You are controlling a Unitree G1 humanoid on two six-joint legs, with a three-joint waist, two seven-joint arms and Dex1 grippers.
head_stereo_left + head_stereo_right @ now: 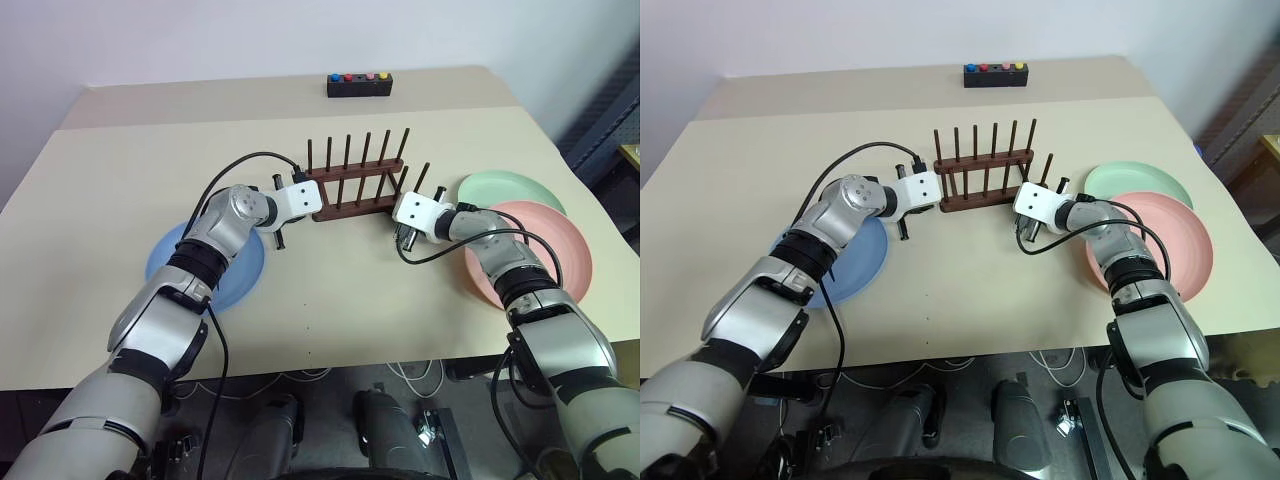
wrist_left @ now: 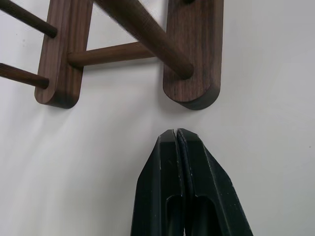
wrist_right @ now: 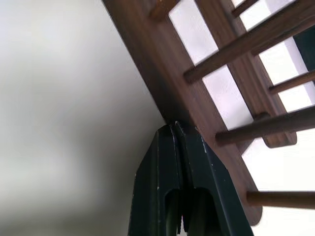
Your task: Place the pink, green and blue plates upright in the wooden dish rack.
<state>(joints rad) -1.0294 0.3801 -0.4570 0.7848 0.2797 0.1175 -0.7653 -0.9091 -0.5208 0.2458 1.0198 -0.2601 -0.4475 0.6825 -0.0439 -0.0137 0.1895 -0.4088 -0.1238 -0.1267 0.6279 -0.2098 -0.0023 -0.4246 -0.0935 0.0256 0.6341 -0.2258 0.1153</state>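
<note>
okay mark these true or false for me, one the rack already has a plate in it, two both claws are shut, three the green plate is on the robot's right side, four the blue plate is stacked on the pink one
1. The wooden dish rack already holds a plate. False: its pegs are bare.
2. Both claws are shut. True: left claw and right claw have fingers pressed together.
3. The green plate lies on the robot's right. True.
4. The blue plate is stacked on the pink plate. False: blue lies flat on the table at the left, pink at the right.
</note>
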